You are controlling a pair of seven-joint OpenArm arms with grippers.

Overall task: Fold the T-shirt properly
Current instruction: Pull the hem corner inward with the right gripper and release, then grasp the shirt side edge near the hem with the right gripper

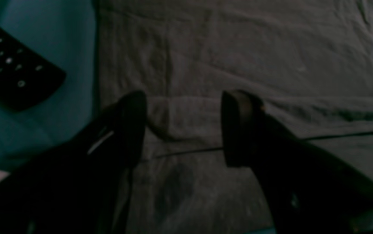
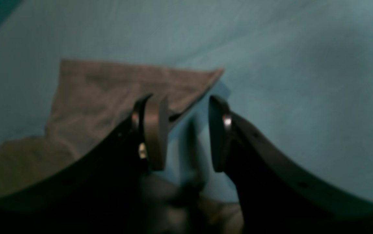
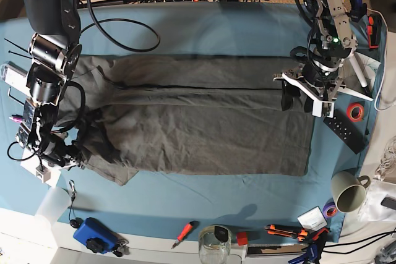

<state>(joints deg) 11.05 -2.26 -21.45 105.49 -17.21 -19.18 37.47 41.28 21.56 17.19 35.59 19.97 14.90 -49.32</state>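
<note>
While our left gripper hangs well above the T-shirt, the left wrist view shows its jaws spread wide with nothing between them. Under the tips runs a folded edge of the dark grey cloth, a thin shadow line crossing from one finger to the other. The blue tablecloth shows at the left, with a black remote control lying on it. We judge the grab should take that doubled edge whole, both layers, not just the top one.

Right wrist view: our right gripper is also spread and empty. One fingertip sits over the slanted edge of a grey flap, likely a sleeve or corner; the other hangs over bare tablecloth. We would close only once the edge lies squarely between the jaws; whether the tip touches the cloth we cannot tell.

Base view: the T-shirt lies flat across the middle of the tablecloth, partly folded lengthwise, wrinkled. Our left gripper is at one end, our right gripper at the other end near a loose flap. For a clean fold we judge both ends should be pinched level and lifted together, keeping the cloth taut so the crease stays straight. A red tape roll and mug sit near the table edge, well apart from the shirt.
</note>
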